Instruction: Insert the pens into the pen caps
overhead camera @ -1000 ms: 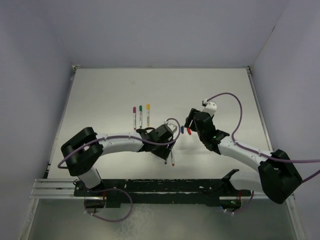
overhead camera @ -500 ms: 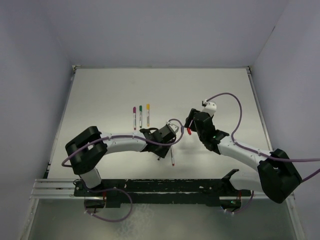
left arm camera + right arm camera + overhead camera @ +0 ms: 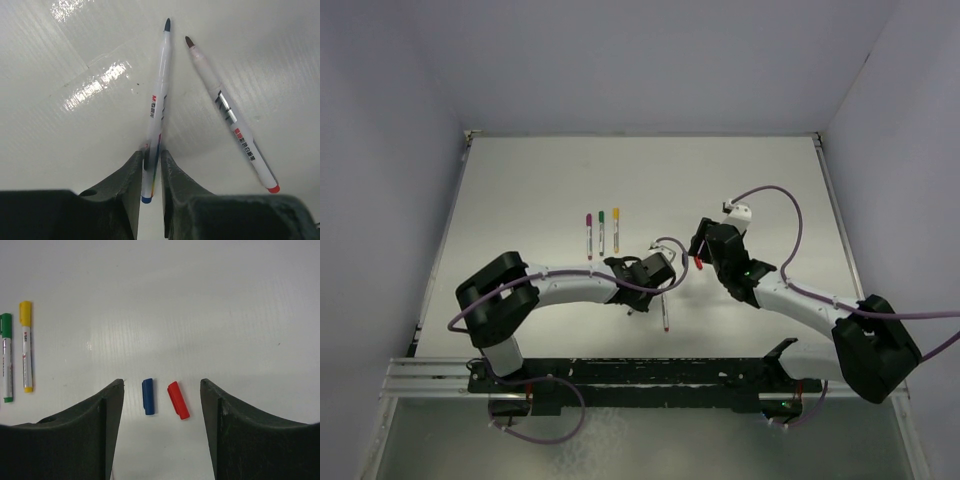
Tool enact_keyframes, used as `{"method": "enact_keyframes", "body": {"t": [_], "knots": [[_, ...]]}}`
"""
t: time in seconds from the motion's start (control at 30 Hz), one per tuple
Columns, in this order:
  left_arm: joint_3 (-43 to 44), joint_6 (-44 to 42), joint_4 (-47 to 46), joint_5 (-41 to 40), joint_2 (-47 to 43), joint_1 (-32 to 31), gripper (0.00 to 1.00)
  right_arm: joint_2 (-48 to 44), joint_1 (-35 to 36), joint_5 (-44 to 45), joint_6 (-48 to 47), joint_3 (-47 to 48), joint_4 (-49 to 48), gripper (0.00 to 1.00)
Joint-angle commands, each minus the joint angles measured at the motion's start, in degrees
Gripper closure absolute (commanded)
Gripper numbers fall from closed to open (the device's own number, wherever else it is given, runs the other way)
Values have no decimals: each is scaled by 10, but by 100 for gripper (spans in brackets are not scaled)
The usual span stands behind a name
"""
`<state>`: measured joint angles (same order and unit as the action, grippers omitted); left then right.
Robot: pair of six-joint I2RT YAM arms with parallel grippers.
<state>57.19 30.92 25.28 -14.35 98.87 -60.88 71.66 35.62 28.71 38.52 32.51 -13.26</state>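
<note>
Here, left gripper pinches the blue pen

The left gripper (image 3: 152,161) has its jaws pressed onto the tail end of the uncapped blue pen (image 3: 160,92), which lies on the white table (image 3: 520,190) near its middle. The uncapped red pen (image 3: 225,107) lies just beside it, apart. The right gripper (image 3: 161,385) hangs with jaws spread over the blue cap (image 3: 148,396) and red cap (image 3: 178,400). Farther left lie the capped purple pen (image 3: 589,235), green pen (image 3: 6,357) and yellow pen (image 3: 26,347).

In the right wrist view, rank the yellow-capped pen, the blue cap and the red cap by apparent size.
1. yellow-capped pen: clearly the longest.
2 and 3. red cap and blue cap: these look about alike, so I leave them unranked.
</note>
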Motion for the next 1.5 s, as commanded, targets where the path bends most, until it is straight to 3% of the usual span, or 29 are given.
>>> {"method": "enact_keyframes", "body": {"t": [0.0, 0.17, 0.27, 0.3, 0.5, 0.67, 0.87, 1.1, 1.3, 1.47], "knots": [[-7, 1, 62, -30, 68, 2, 76, -2, -1, 0, 10, 1, -19, 36], [3, -2, 61, -42, 100, 2, 78, -8, -1, 3, 10, -1, -14, 36], [0, -2, 59, -36, 105, 2, 99, -12, -2, 5, 9, -2, -12, 36], [-1, -3, 59, -34, 107, 2, 100, -12, -1, 5, 9, -2, -12, 36], [-14, 1, 52, -30, 99, 2, 100, -2, -2, -8, 5, 1, -13, 40], [-18, 9, 66, -73, 45, 3, 100, 15, -2, -37, -19, 10, -13, 56], [-14, 26, 70, -101, -55, 11, 100, 45, -2, -60, -32, 24, -12, 57], [-44, 9, -4, -56, -161, 47, 100, 92, -1, -89, -50, 47, -22, 59], [-46, 2, -15, -50, -183, 62, 100, 123, -1, -111, -59, 68, -22, 62], [-61, -3, -49, 5, -192, 73, 100, 145, -1, -124, -60, 82, -15, 63]]}}
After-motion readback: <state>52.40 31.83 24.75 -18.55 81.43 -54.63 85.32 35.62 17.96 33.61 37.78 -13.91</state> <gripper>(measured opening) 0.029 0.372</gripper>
